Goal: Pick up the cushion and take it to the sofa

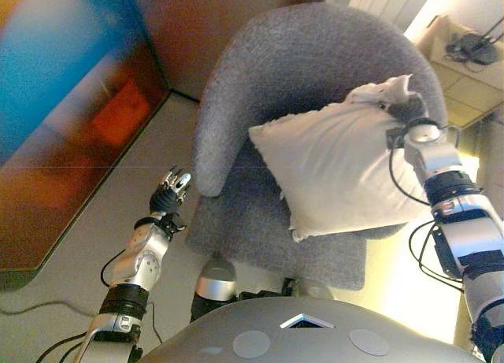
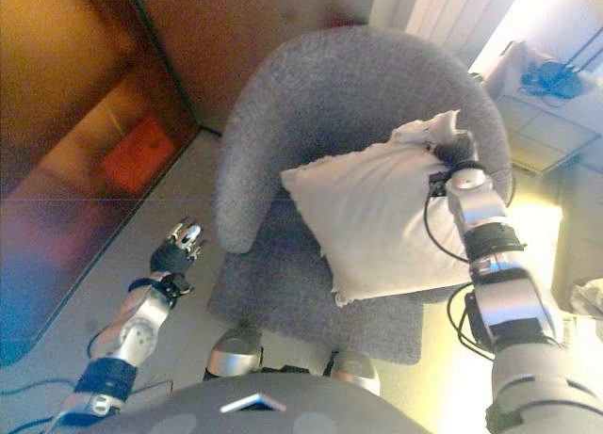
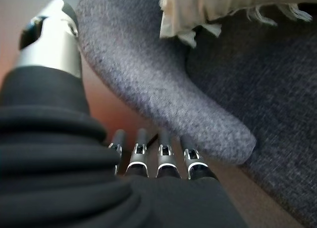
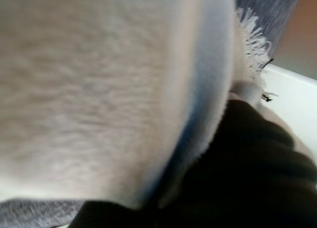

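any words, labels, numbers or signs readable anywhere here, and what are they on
None can be read.
The cushion, the grey armchair and both hands, left and right, show no print.
The small items on the shelf behind the armchair are too small to tell.

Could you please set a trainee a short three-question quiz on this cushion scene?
1. True or false: the cushion lies flat on the floor.
2. Which hand is at the cushion's upper corner: A the left hand, B the right hand?
3. Fill in: the left hand hovers beside the armchair's ____.

Key: 1 false, it leans against the armchair's back, over the seat. 2 B; its fingers are hidden. 3 arm.
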Controlling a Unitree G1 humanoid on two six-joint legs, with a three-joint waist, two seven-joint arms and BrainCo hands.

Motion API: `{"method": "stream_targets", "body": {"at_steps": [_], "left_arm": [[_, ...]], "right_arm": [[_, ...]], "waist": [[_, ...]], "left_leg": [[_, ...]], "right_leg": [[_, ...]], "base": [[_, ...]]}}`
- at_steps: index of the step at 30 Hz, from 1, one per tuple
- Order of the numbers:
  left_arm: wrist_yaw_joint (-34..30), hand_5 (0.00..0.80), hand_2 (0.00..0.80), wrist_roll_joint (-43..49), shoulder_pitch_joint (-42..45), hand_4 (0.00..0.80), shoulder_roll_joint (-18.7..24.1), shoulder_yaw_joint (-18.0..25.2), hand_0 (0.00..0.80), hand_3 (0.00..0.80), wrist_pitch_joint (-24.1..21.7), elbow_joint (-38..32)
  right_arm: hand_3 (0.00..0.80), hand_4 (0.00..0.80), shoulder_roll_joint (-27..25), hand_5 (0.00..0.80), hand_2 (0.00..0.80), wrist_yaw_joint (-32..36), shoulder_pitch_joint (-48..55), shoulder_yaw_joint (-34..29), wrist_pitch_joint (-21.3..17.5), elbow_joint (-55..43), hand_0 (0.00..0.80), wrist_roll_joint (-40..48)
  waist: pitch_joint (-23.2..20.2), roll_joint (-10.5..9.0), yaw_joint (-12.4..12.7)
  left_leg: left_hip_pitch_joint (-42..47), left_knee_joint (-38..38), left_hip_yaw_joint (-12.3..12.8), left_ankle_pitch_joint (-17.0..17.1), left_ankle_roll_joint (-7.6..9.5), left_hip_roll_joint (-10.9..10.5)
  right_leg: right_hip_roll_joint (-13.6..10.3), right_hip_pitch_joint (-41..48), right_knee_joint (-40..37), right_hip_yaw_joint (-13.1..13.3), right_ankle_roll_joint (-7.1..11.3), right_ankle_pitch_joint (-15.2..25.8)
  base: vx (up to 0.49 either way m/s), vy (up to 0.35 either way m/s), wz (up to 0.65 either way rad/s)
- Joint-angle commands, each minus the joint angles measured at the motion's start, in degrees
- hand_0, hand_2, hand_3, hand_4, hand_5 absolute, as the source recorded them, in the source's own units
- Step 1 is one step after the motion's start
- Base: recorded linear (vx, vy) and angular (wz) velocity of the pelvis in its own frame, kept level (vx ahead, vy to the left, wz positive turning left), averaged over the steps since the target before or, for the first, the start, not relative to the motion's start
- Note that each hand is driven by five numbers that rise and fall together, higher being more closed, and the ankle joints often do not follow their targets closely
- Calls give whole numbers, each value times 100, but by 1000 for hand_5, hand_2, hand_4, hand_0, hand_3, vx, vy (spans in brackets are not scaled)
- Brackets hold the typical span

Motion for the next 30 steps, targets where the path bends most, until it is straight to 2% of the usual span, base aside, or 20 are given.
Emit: {"method": "stream_targets", "body": {"at_steps": [1,7,8,9,10,17,21,25,30], "left_arm": [[-150,0,0,-377,-419,0,268,-225,0,0,-380,-422],[-19,0,0,-600,-564,0,290,-360,0,0,-589,-600],[1,0,0,-615,-567,0,290,-382,0,0,-611,-613],[23,0,0,-648,-567,0,301,-405,0,0,-621,-644],[41,0,0,-671,-563,0,312,-427,0,0,-625,-673],[92,0,0,-705,-475,0,351,-478,0,0,-676,-818],[138,0,0,-699,-423,0,334,-542,0,0,-688,-846],[136,0,0,-702,-279,0,314,-605,0,0,-671,-932],[237,0,0,-674,-95,0,316,-660,0,0,-686,-1020]], "right_arm": [[800,800,-1032,800,800,-389,-769,-193,-323,187,800,266],[800,800,-1301,800,800,-242,-1049,-40,-427,632,800,486],[725,725,-1316,725,725,-280,-1069,-40,-433,663,725,536],[411,411,-1343,411,411,-283,-1077,-62,-442,679,411,552],[0,0,-1364,0,0,-306,-1087,-69,-471,703,0,587],[0,0,-1421,0,0,-479,-926,-105,-462,526,0,689],[0,0,-1456,0,0,-845,-889,-243,-575,421,0,748],[0,0,-1559,0,0,-1280,-820,-460,-667,239,0,827],[0,0,-1717,0,0,-1489,-626,-698,-784,-49,0,795]], "waist": [[157,125,96],[521,272,78],[549,287,74],[576,304,69],[598,316,67],[617,307,35],[544,279,-6],[397,214,-65],[177,95,-130]], "left_leg": [[-414,161,-76,181,15,86],[-789,438,-138,173,-13,39],[-818,460,-139,178,-16,39],[-846,476,-138,183,-19,45],[-867,486,-132,188,-22,52],[-778,439,-79,199,-19,93],[-624,389,-21,176,-12,108],[-418,284,71,145,-3,132],[-146,189,195,81,18,161]], "right_leg": [[-186,-232,700,-140,68,-157],[-194,-532,766,-95,-4,-153],[-192,-548,771,-90,-11,-157],[-187,-559,773,-91,-20,-164],[-185,-566,771,-94,-25,-168],[-150,-494,809,-143,-63,-229],[-139,-346,758,-139,-64,-242],[-131,-184,615,-115,-37,-195],[-112,-7,469,-72,-9,-137]], "base": [[-155,-19,13],[-105,-14,6],[-35,-12,0],[0,0,0],[-30,-16,-2],[13,-2,0],[68,15,-1],[86,23,-4],[119,19,-9]]}}
